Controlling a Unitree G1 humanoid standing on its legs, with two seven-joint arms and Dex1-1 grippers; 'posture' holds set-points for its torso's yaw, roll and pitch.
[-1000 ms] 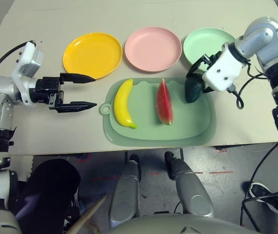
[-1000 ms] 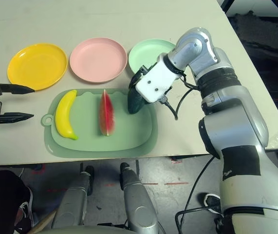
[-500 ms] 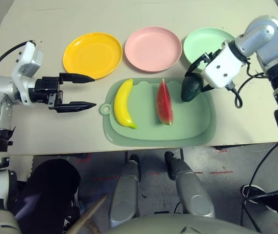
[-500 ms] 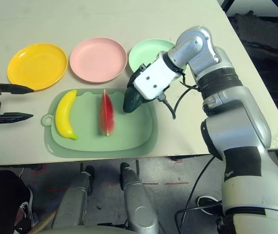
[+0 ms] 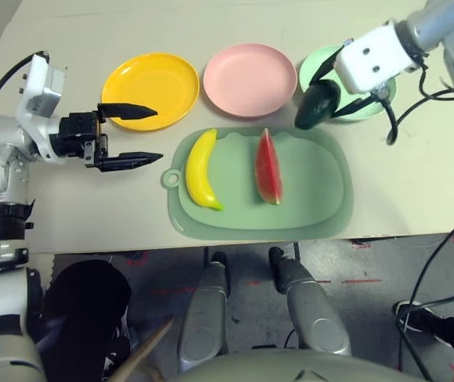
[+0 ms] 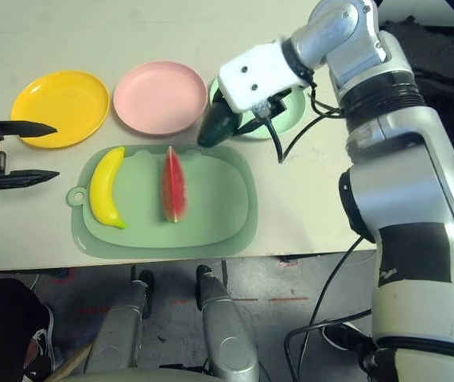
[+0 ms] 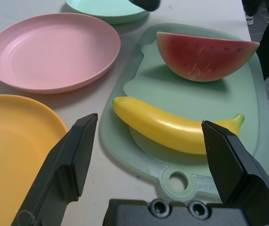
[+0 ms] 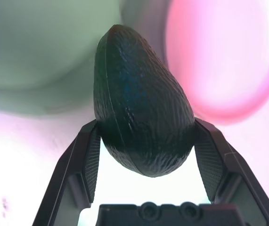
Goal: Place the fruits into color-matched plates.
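My right gripper [image 5: 319, 102] is shut on the dark green bumpy avocado [image 5: 314, 107] and holds it in the air over the near-left rim of the mint green plate [image 5: 314, 65]. In the right wrist view the avocado [image 8: 141, 122] sits between both fingers. The yellow banana [image 5: 199, 169] and the red watermelon wedge [image 5: 267, 167] lie side by side on the pale green cutting board [image 5: 314, 199]. Behind the board lie the pink plate [image 5: 250, 79] and the yellow-orange plate [image 5: 150, 89]. Left of the board, my left gripper [image 5: 155, 135] stands open, holding nothing.
The three plates form a row along the far side of the board. Bare tabletop lies left of the board under the left gripper, and right of the board. The table's front edge runs just below the board.
The right gripper has lifted the avocado off the board's right end and carried it away from me to the green plate's rim. The left gripper has stayed open near the same place.
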